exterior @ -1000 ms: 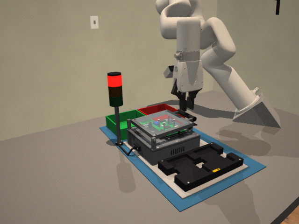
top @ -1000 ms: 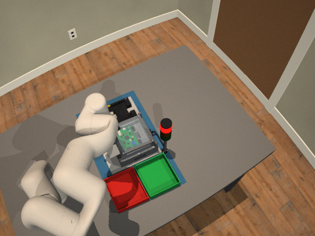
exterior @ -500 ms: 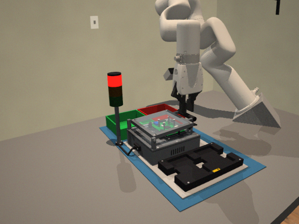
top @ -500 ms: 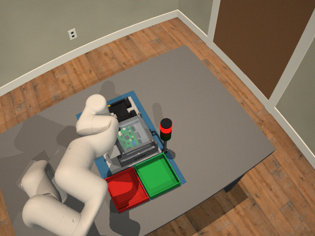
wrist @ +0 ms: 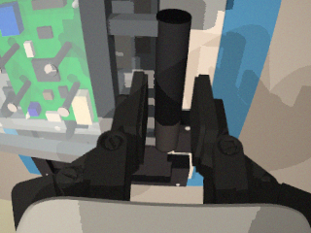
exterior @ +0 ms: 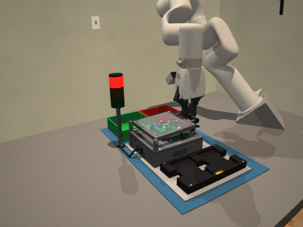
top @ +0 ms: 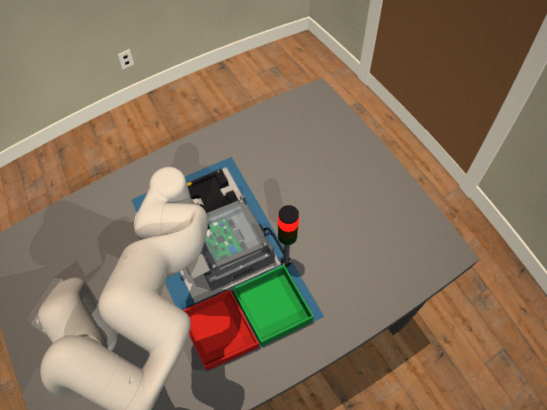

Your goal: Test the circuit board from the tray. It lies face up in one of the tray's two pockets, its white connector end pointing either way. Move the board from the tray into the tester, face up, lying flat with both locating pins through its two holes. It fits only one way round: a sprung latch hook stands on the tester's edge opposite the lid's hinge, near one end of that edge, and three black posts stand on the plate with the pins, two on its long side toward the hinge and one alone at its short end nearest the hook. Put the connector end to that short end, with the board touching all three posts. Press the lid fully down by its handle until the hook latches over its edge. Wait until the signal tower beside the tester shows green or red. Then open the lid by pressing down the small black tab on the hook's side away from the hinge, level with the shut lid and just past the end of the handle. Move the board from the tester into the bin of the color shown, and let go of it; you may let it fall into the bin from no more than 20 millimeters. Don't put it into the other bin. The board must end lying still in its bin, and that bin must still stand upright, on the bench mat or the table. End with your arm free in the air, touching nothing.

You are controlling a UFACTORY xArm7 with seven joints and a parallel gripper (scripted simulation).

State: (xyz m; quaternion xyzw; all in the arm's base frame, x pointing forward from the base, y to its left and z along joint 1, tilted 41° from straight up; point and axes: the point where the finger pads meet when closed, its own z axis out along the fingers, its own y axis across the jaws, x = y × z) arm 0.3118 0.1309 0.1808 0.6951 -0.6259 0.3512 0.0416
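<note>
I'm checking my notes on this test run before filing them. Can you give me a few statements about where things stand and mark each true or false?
1. The tower shows red. True.
2. The board lies in the red bin. False: it is in the tester under the shut lid; the red bin holds no board.
3. The tray has no board in its pockets. True.
4. The claw hangs over the green bin. False: it is down at the tester's edge away from the tower, by the handle; the green bin is apart from it.
5. The claw grips the board. False: its fingers stand partly shut with nothing clamped between them.
</note>
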